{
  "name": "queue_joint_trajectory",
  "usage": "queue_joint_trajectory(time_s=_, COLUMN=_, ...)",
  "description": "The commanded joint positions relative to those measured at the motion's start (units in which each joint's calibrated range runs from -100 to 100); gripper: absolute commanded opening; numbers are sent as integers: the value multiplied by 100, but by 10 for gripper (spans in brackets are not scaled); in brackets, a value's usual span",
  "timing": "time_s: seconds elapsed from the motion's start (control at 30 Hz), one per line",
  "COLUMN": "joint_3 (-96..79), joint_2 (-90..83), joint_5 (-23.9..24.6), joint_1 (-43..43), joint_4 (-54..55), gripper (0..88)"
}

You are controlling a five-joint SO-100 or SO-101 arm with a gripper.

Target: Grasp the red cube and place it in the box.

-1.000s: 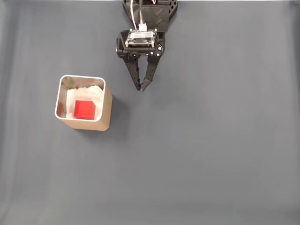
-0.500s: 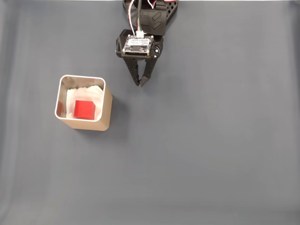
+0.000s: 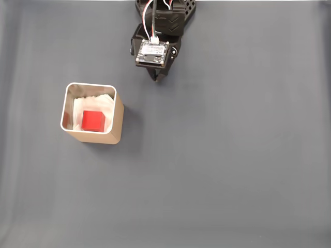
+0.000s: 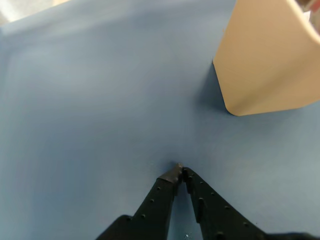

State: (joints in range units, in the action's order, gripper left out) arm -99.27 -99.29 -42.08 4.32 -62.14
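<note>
Your small bright red matte cube [image 3: 93, 121] is sitting on white padding inside the tan square box w/ rounded corners & thin metallic rim [image 3: 118, 114], at left-centre of the grey tabletop [image 3: 232, 165] in the fixed view. Your black two-finger gripper [image 4: 180, 171] is hanging empty above the tabletop, tips pressed together in the wrist view, well apart from the box; in the fixed view it's up near the top edge, right of the box.

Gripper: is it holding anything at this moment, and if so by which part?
Nothing is held. The gripper is shut with its fingertips together on nothing, and the red cube lies inside the box.
</note>
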Motion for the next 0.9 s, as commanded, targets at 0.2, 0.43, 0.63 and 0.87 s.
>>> queue_joint_trajectory(time_s=0.2, joint_3=-55, joint_2=-63, joint_5=5, joint_1=-24, joint_4=-716, gripper=1)
queue_joint_trajectory(time_s=0.43, joint_3=-55, joint_2=-63, joint_5=-205, joint_1=-38, joint_4=-1176, gripper=8)
queue_joint_trajectory(time_s=0.63, joint_3=-55, joint_2=-63, joint_5=-317, joint_1=-38, joint_4=-1282, gripper=22)
queue_joint_trajectory(time_s=0.87, joint_3=-55, joint_2=-63, joint_5=-552, joint_1=-45, joint_4=-1438, gripper=2)
